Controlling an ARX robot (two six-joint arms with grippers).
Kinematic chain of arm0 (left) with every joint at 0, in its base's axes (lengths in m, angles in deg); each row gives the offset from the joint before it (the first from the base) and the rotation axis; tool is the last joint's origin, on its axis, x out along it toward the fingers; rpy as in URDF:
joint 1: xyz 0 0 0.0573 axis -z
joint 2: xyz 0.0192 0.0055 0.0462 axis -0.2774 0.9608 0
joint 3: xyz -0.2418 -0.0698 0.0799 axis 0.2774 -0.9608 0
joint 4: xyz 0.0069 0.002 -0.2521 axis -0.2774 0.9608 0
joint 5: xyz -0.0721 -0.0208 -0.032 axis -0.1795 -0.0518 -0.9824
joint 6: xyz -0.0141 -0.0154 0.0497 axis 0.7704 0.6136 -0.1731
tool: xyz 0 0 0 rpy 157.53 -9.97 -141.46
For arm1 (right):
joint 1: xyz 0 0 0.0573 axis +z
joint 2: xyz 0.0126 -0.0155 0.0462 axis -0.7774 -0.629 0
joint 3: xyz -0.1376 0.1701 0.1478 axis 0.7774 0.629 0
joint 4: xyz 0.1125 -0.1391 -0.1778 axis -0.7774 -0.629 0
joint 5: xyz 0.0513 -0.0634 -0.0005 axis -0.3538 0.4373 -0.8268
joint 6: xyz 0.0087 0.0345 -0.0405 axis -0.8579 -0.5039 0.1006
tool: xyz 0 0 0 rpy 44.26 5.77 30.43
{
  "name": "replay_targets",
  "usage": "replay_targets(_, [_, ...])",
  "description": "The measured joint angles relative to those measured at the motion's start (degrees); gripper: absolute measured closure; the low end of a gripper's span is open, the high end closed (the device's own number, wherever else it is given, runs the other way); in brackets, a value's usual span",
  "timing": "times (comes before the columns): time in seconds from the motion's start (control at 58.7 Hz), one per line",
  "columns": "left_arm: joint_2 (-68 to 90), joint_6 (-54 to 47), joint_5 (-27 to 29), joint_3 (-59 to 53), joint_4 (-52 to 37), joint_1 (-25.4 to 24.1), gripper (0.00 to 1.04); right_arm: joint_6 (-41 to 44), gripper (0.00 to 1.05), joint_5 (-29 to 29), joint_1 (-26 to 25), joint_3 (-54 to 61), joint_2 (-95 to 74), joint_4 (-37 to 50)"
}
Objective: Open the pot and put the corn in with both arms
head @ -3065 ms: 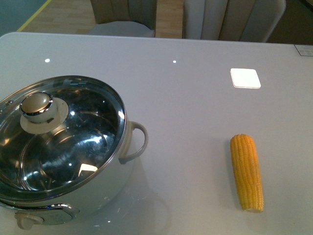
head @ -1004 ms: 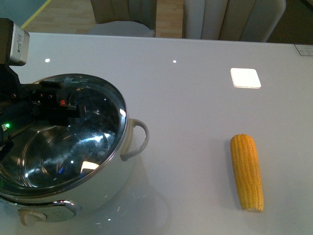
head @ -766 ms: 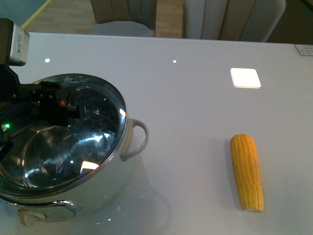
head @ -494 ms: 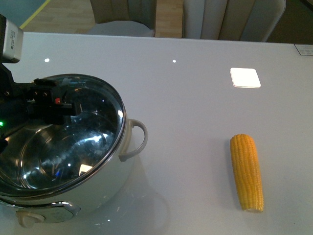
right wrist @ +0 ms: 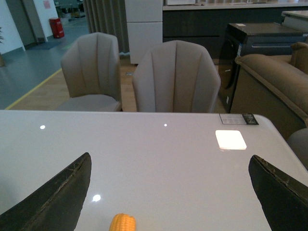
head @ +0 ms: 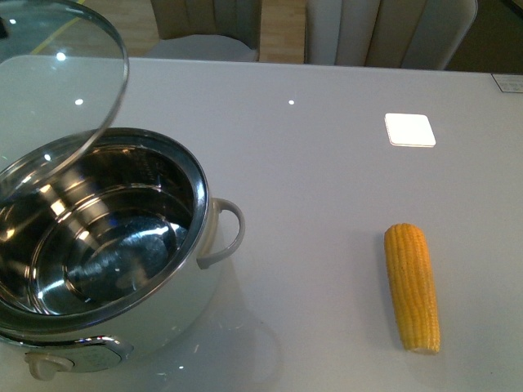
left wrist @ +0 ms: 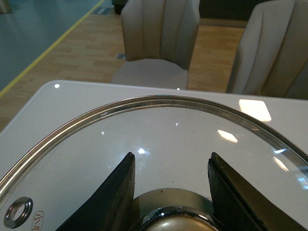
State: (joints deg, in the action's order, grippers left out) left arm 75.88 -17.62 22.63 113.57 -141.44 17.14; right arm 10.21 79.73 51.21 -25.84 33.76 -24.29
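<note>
**LID OFF, CORN NOT YET LOADED**

The pot [head: 201, 214] is standing open. The corn [head: 413, 286] is lying on the table [head: 327, 163], well to the pot's right. Your left gripper [left wrist: 172, 156] is clamping the knob [left wrist: 173, 221] of the lid [head: 73, 65] and holding it tilted above the pot's far side. Your right gripper [right wrist: 169, 159] is hanging wide open near the corn. Risks: the smooth knob slipping and dropping glass onto steel, or the round cob rolling under an off-centre pinch.
</note>
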Motion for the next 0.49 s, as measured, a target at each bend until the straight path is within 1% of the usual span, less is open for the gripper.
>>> replay_targets(0.153, [1.6, -1.2, -1.8, 1.2, -0.3, -8.9, 0.65, 0.0, 0.09, 0.0, 0.0, 0.0, 0.0, 0.0])
replay_targets(0.17, [2.5, -1.5, -2.2, 1.4, -0.9, -10.9, 0.65, 0.0, 0.09, 0.0, 0.0, 0.0, 0.0, 0.0])
replay_targets(0.255, [5.2, -2.6, -3.0, 1.9, -2.8, -15.6, 0.65, 0.0, 0.09, 0.0, 0.0, 0.0, 0.0, 0.0])
replay_targets(0.392, [12.4, -3.9, -3.1, 4.0, -6.2, -24.6, 0.65, 0.0, 0.09, 0.0, 0.0, 0.0, 0.0, 0.0])
replay_targets(0.494, [17.1, -4.0, -3.1, 5.3, -8.4, -29.0, 0.65, 0.0, 0.09, 0.0, 0.0, 0.0, 0.0, 0.0])
